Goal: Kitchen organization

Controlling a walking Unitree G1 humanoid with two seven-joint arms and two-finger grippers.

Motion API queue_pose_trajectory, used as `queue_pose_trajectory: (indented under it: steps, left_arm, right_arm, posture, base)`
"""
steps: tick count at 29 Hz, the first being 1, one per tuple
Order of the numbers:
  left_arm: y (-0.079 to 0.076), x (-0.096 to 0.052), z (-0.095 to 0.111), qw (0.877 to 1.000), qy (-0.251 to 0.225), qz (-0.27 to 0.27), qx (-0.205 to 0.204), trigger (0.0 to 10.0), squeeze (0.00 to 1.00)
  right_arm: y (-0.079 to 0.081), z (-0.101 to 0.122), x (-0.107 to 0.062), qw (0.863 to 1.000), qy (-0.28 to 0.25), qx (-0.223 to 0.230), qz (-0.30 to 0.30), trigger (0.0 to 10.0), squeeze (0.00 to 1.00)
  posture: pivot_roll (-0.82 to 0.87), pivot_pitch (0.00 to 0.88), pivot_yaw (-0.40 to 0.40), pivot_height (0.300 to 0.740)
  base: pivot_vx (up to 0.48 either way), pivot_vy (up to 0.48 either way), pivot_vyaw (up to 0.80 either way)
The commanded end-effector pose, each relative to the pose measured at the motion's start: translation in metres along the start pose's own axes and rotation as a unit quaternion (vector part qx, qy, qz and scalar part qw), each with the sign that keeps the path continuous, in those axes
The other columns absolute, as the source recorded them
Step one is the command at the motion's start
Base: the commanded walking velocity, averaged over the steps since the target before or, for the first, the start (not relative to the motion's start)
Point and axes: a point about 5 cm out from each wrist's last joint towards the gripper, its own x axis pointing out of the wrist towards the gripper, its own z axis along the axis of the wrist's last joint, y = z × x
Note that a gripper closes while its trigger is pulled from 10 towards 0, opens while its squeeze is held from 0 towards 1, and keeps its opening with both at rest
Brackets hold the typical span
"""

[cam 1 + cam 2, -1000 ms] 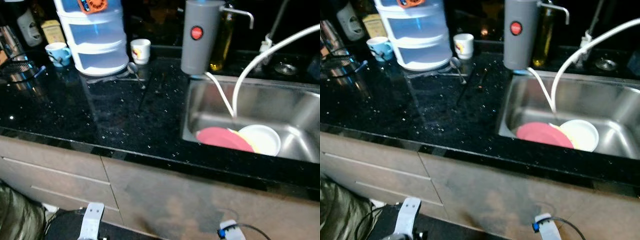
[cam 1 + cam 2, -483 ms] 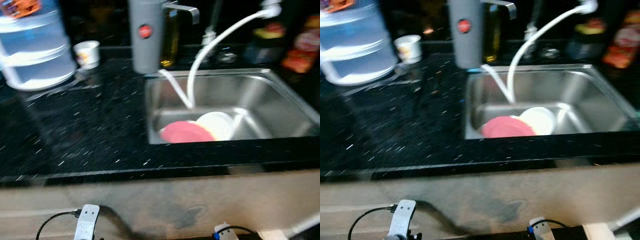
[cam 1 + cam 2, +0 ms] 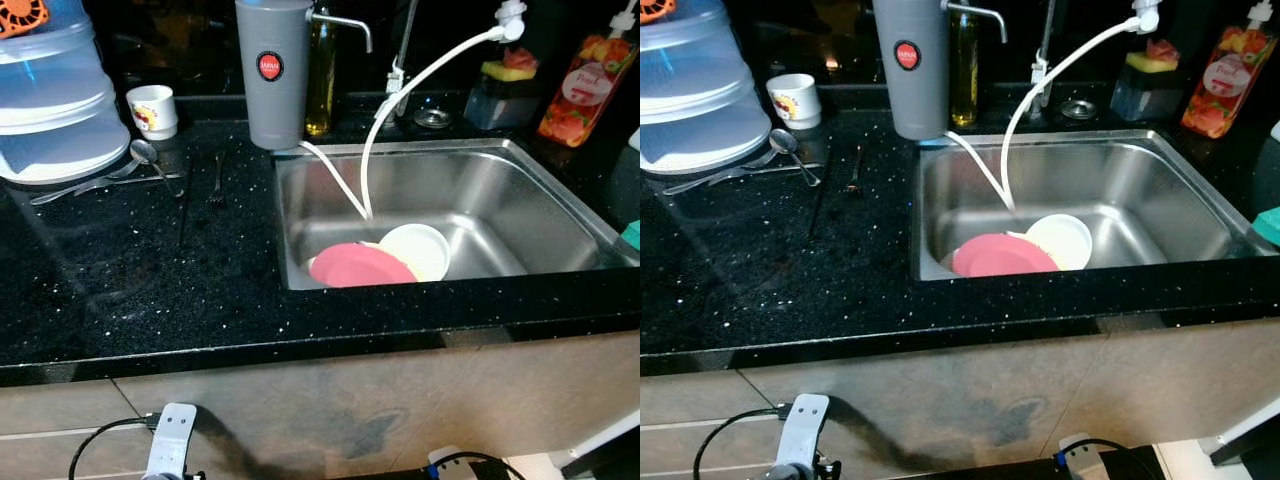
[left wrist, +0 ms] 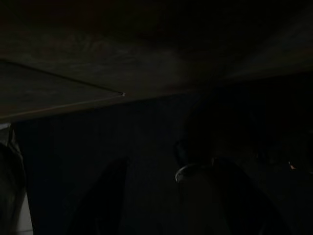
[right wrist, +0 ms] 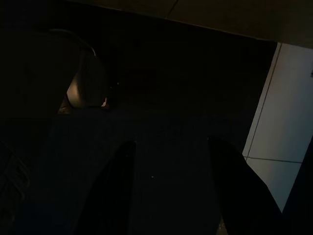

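The stacked translucent plastic container (image 3: 50, 95) is cut off by the frame's left edge, and the round white bowl (image 3: 418, 249) sits partly behind the pink plate (image 3: 358, 267).

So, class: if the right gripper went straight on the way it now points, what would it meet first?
Probably the dark floor mat below the right gripper; its jaws stand apart, nothing lies between, though depth is unclear in this dim view.

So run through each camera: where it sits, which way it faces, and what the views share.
Left eye, on the head: looks down at the sink with the pink plate; left arm at the lower edge.
Right eye: same scene, slightly shifted.
Left wrist: dark, along the open left gripper toward the cabinet front.
Right wrist: along the open right gripper down at the floor.
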Motion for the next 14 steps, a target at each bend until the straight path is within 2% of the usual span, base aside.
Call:
queue_pose_trajectory:
  steps: [1,3,4,5,7,8,9,14]
  left_arm:
    - [-0.001,0.000,0.011,1.000,-0.013,-0.002,-0.004,10.0,0.00]
    - [-0.007,0.001,0.007,1.000,-0.001,-0.011,-0.013,10.0,0.00]
    - [-0.012,0.002,0.002,0.999,0.014,-0.031,-0.041,10.0,0.00]
    - [-0.012,0.002,0.002,0.999,0.014,-0.031,-0.041,10.0,0.00]
    - [-0.023,0.002,-0.008,0.994,0.037,-0.062,-0.076,10.0,0.00]
    - [-0.023,0.002,-0.008,0.994,0.037,-0.062,-0.076,10.0,0.00]
    - [-0.025,0.002,-0.017,0.994,0.049,-0.063,-0.074,10.0,0.00]
    - [-0.024,0.001,-0.022,0.995,0.050,-0.063,-0.060,10.0,0.00]
  right_arm:
    - [0.002,-0.001,0.000,1.000,0.001,-0.003,0.002,10.0,0.00]
    - [0.002,-0.001,0.000,1.000,0.001,-0.003,0.002,10.0,0.00]
    - [0.002,-0.001,0.000,1.000,0.001,-0.004,0.002,10.0,0.00]
    - [0.002,-0.001,0.000,1.000,0.001,-0.004,0.002,10.0,0.00]
    - [0.002,-0.001,0.000,1.000,0.001,-0.004,0.002,10.0,0.00]
    - [0.002,-0.001,0.000,1.000,0.001,-0.004,0.002,10.0,0.00]
    - [0.003,-0.001,0.000,1.000,0.001,-0.004,0.003,10.0,0.00]
    - [0.003,-0.001,0.000,1.000,0.000,-0.002,0.003,10.0,0.00]
  posture:
    - [-0.03,0.000,0.020,0.740]
    - [-0.03,0.000,0.022,0.740]
    - [-0.03,0.000,0.024,0.740]
    - [-0.03,0.000,0.024,0.740]
    - [-0.03,0.000,0.023,0.740]
    - [-0.03,0.000,0.023,0.740]
    - [-0.04,0.000,0.024,0.740]
    - [-0.04,0.000,0.027,0.740]
  base:
    - [0.000,0.000,0.00]
    - [0.000,0.000,0.00]
    - [0.000,0.000,0.00]
    - [0.000,0.000,0.00]
    - [0.000,0.000,0.00]
    - [0.000,0.000,0.00]
    - [0.000,0.000,0.00]
    - [0.000,0.000,0.00]
